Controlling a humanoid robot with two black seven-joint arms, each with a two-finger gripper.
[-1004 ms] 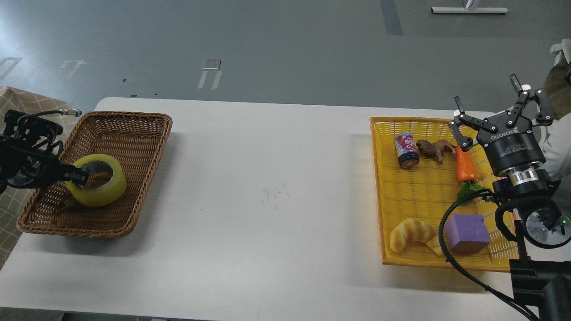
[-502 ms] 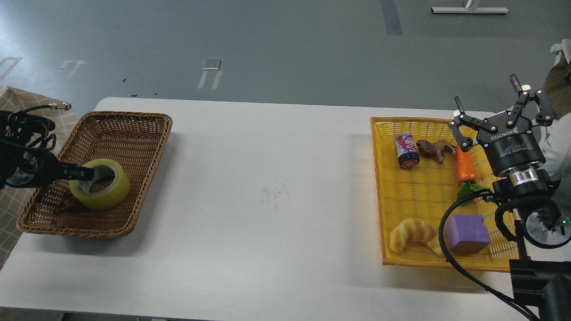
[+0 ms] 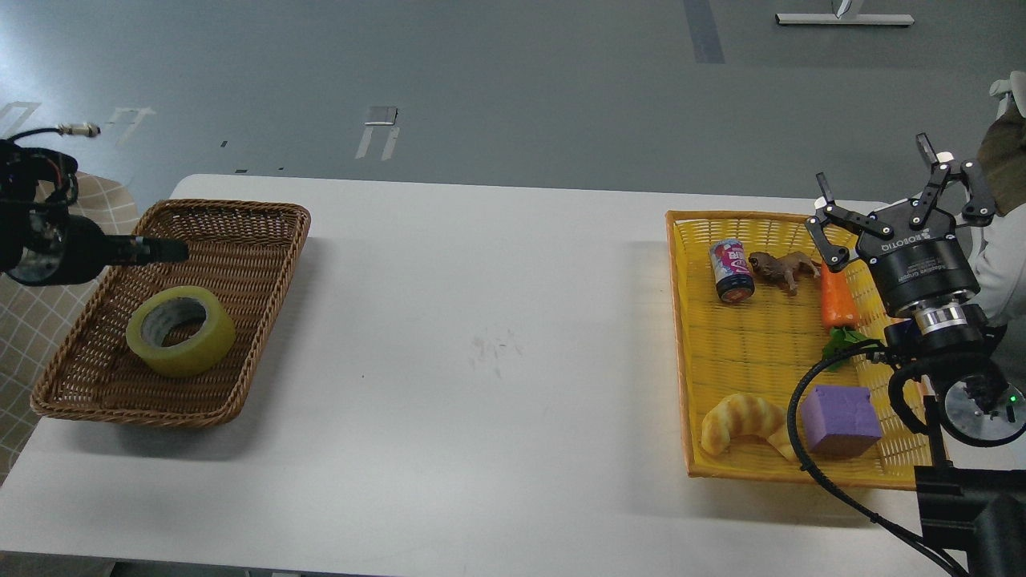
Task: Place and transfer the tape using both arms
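Tape (image 3: 181, 330) lying flat, core up, inside brown wicker basket (image 3: 240, 210) at left end of white desk (image 3: 481, 336), a little toward basket's near side, nothing touching it. Left tool (image 3: 164, 250) up above basket's left rim, past the tape & clear of it, seen side-on as one dark thin tip; can't tell if spread or closed. Right tool (image 3: 886, 188) over far-right corner of yellow tray (image 3: 681, 336) at desk's right end, fingers spread wide, holding nothing. In tray: soda can (image 3: 731, 271) on its side w/ brown animal toy (image 3: 781, 267) just beside it, orange carrot (image 3: 836, 300) w/ green leaves near the right arm, croissant toy (image 3: 741, 418) & purple block (image 3: 839, 419) along near edge. Middle of desk bare apart from faint scuff marks (image 3: 494, 350).
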